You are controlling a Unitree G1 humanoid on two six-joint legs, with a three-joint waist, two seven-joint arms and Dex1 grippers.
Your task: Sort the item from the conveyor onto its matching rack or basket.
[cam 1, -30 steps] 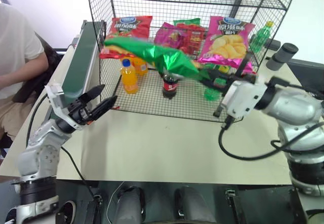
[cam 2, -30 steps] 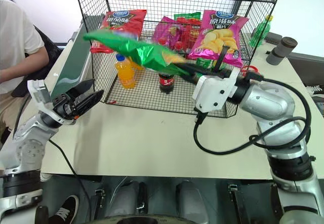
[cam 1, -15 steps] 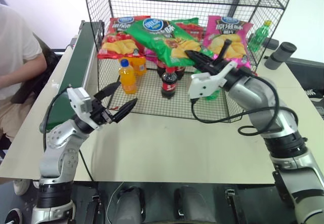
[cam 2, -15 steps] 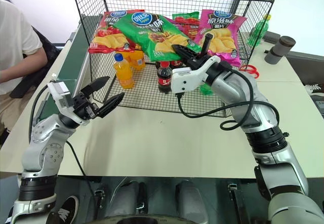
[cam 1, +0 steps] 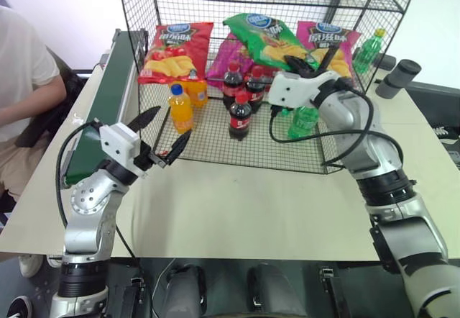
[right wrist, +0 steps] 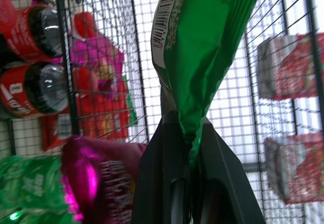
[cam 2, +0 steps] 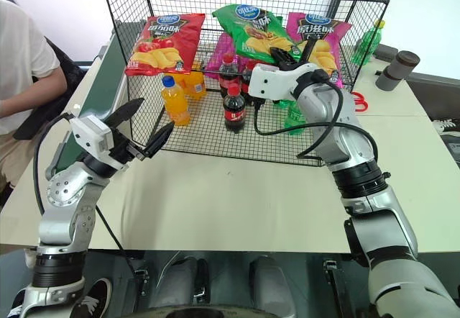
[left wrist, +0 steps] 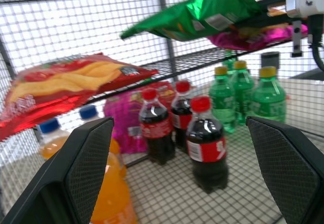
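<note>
Head view: the right gripper (cam 1: 300, 65) pinches the green crisp bag (cam 1: 263, 36) inside the black wire rack (cam 1: 215, 142), near its back wall. The left gripper (cam 1: 159, 137), jaws spread wide, hangs by the rack's front corner.

Right wrist view: the bag's bottom edge sits squeezed between the fingers (right wrist: 223, 183).
</note>
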